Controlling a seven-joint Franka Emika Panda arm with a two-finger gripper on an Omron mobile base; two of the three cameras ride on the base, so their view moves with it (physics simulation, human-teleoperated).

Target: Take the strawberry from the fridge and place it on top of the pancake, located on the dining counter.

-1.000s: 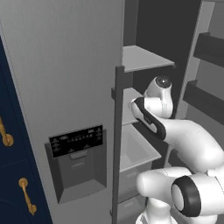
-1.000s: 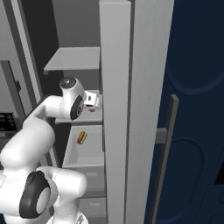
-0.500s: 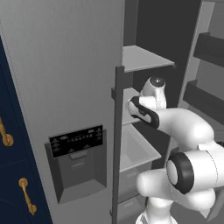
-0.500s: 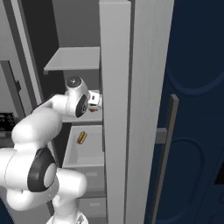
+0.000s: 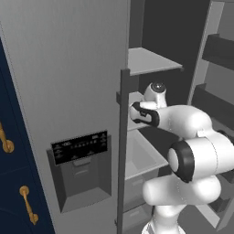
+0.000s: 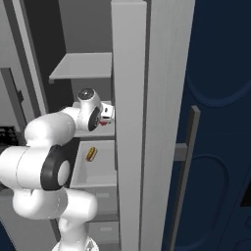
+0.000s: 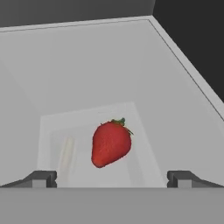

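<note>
The strawberry (image 7: 111, 143), bright red with a green cap, lies on a pale grey shelf inside the fridge (image 5: 68, 68). In the hand view my gripper (image 7: 111, 180) hangs just short of it, open, with one fingertip on each side and nothing between them. From the right base view my hand (image 6: 107, 113) reaches over the middle shelf, with a speck of the red strawberry (image 6: 103, 123) just below it. From the left base view the fridge's closed left door and its handle (image 5: 123, 137) stand just left of the hand. The pancake and the dining counter are out of view.
A grey shelf (image 6: 81, 66) juts out above the hand. Below it, a drawer holds a small yellow-brown item (image 6: 91, 154). The open right fridge door (image 6: 130, 122) stands edge-on close beside the arm. Navy cabinets (image 6: 215, 122) lie to the right, and a dispenser panel (image 5: 80, 146) is on the left door.
The arm has pushed the hand a little deeper into the fridge over the middle shelf, and the elbow has swung closer. The gripper has stayed open.
</note>
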